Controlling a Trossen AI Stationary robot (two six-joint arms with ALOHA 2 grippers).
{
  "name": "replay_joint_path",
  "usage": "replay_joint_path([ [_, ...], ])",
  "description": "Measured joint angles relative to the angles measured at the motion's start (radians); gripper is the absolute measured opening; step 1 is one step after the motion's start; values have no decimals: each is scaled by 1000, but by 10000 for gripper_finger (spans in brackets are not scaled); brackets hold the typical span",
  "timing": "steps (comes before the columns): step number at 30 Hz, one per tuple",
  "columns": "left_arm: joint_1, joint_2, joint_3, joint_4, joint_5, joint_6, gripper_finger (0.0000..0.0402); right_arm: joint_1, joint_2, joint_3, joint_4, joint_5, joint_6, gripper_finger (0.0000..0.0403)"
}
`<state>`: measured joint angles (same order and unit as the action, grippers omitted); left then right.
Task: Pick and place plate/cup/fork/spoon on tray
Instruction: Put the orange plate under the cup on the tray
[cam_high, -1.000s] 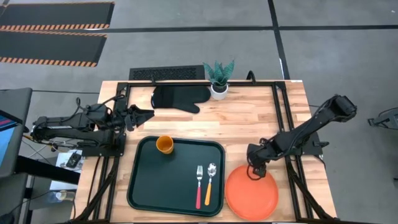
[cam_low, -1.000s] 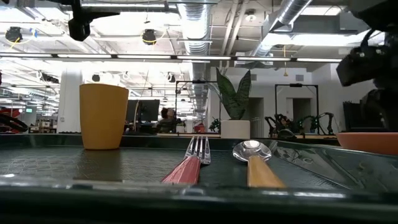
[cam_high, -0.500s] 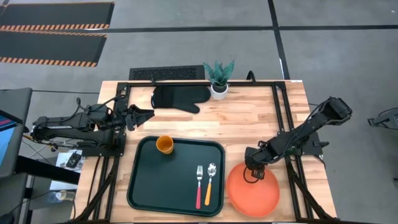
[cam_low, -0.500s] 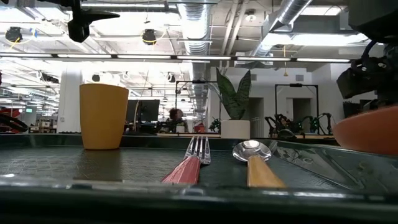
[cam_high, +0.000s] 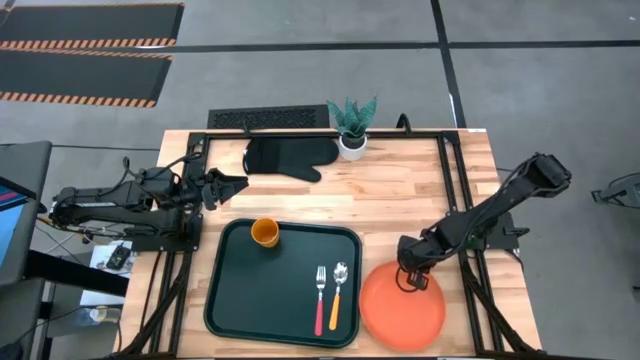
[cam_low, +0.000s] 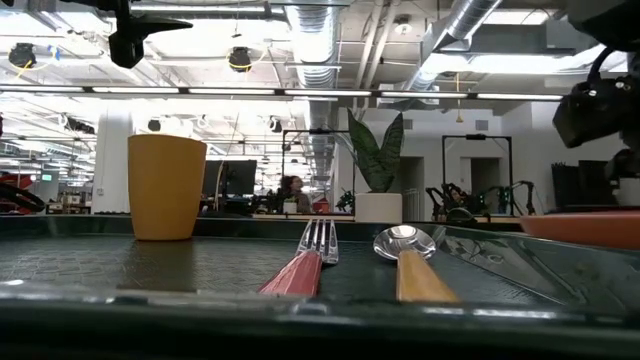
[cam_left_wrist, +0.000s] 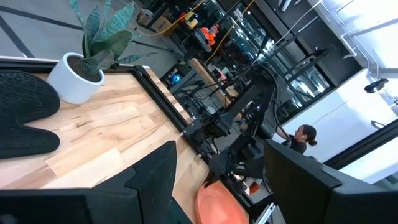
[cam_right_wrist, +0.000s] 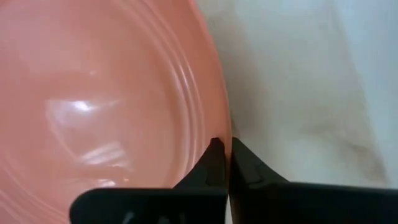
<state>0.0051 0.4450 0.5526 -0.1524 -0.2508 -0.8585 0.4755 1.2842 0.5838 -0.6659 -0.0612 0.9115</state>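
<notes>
Plate (cam_high: 402, 311): large, flat, round, orange; lies on the bench (cam_high: 400, 205) just right of the tray (cam_high: 240, 300), its left edge at the tray's rim. Judged rigid, glossy and probably slippery, breakable if dropped; wide enough that a pinch at one edge will lever heavily. Best hold: the raised rim, fingers one above and one below. The right hand (cam_right_wrist: 222, 163) has exactly this hold, its fingers closed thin on the far rim, as the right wrist view shows.

Right arm: reaches in from the bench's right side, elbow high, forearm sloping down and left to the plate's far edge, wrist tipped downward.

Fork (cam_high: 320, 298), red handle, and spoon (cam_high: 337, 293), orange handle: side by side on the tray's near right part, tines and bowl pointing away.

Cup (cam_high: 264, 232): orange-yellow, upright at the tray's far edge.

Left hand (cam_high: 233, 184): idle off the tray's far left corner, fingers spread, holding nothing; arm stretched level from the left.
</notes>
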Motion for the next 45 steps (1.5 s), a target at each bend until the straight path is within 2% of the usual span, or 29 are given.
replay_joint_path([
  [12, 0, 0, 0, 0, 0, -1, 224, 1, -205, 10, -95, 23, 116, 2],
  [23, 0, 0, 0, 0, 3, -2, 224, 0, -262, 216, -91, 170, 94, 2],
  [29, 0, 0, 0, -3, 42, 3, 224, -21, -179, 306, 52, 273, 135, 2],
  [32, 0, 0, 0, -30, 81, 1, 224, -55, -105, 347, 129, 267, 154, 2],
  [35, -5, 7, 0, -37, 164, -22, 224, -94, -25, 398, 122, 223, 211, 2],
  [38, -40, 37, 24, -67, 245, -44, 224, -117, 42, 455, 119, 195, 178, 4],
  [42, -112, 110, 129, -230, 267, -69, 224, -141, 118, 534, 119, 190, 108, 4],
  [45, -169, 191, 235, -390, 241, -82, 224, -168, 169, 584, 114, 191, 71, 2],
])
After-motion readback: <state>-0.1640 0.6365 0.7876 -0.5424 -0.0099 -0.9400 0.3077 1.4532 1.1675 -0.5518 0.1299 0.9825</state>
